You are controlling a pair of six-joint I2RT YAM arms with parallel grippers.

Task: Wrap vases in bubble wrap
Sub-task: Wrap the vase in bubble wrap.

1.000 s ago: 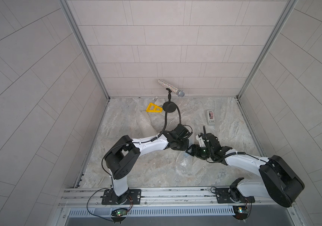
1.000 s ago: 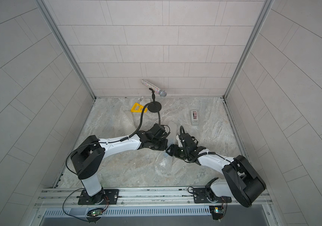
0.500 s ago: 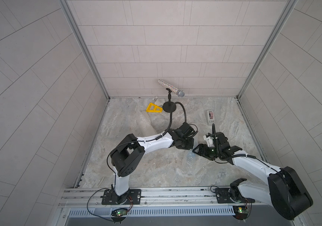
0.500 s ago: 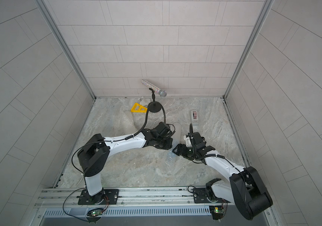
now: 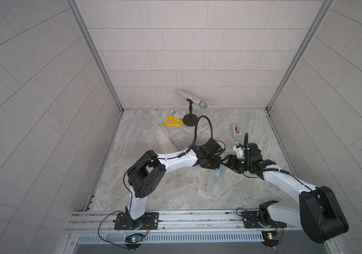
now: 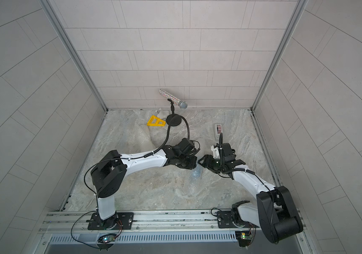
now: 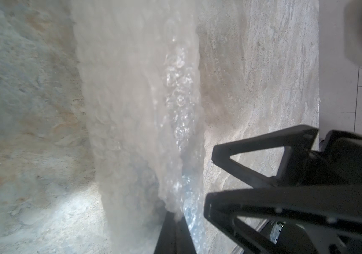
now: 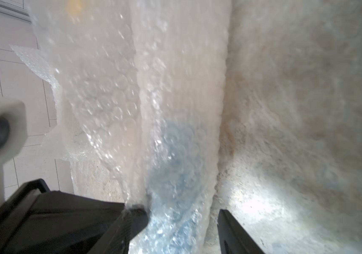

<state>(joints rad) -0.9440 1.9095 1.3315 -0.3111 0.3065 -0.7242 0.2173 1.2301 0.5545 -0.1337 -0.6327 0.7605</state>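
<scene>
The left hand point(image 7: 171, 233) is pinched shut on the bubble wrap point(image 7: 131, 110) edge, plain only in its wrist view. The light-blue vase point(image 8: 175, 165), rolled inside on the table point(image 5: 153, 187), shows clearest in the right wrist view. The right hand point(image 7: 209, 176) gapes just beside, gripping nothing.

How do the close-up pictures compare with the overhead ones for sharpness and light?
Left wrist view: bubble wrap soft and out of focus, glints along its fold, a bright patch on the table. Right wrist view: streaky blur, the blue vase only a haze through the wrap. Both top views: sharp, evenly lit, wall lines straight even near the edges.
</scene>
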